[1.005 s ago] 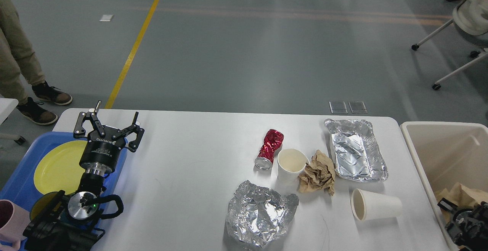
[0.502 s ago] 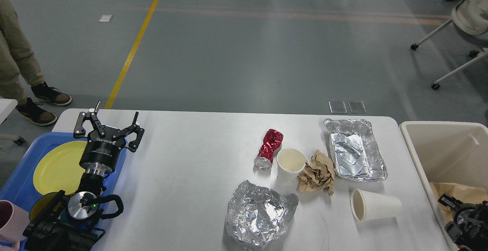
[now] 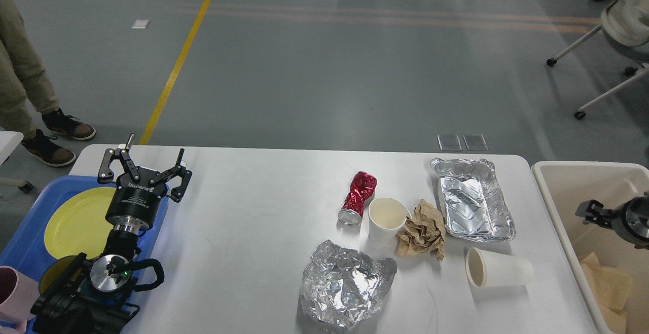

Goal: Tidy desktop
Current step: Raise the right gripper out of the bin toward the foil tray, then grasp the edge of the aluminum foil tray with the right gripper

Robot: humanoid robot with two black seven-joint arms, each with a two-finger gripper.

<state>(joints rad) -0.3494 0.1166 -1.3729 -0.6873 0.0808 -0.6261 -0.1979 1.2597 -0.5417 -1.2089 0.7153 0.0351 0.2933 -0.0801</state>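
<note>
worktop (image 3: 253, 212), the white desktop to be tidied, fills the lower middle of the frame from the left edge region to the right. near its centre a crushed red can (image 3: 358, 197) lies on its side, just beside an upright paper cup (image 3: 386, 218). a crumpled brown paper (image 3: 421, 230) touches that cup on its right. further right a foil tray (image 3: 472, 205) sits near the far right corner of the worktop. below it a second paper cup (image 3: 499, 268) lies on its side, mouth toward the left. a crumpled foil sheet (image 3: 346, 283) rests at the lower middle, close to the near edge.

at the left of the frame a blue tray (image 3: 30, 232) holds a yellow plate (image 3: 76, 221); a pink cup (image 3: 12, 288) shows at the lower left corner. the left pincer (image 3: 145, 167) hovers over the tray's right edge where it meets the worktop, its two fingers spread apart and gripping nothing.

at the right edge a beige bin (image 3: 568, 207) stands beside the worktop, with tan paper (image 3: 606, 286) lying inside. the right pincer (image 3: 588, 210) hangs above the bin's opening; it is seen small and dark, so i cannot tell whether its fingers are apart or together.

in the upper left a person's legs and shoes (image 3: 56, 136) stand on the floor.
</note>
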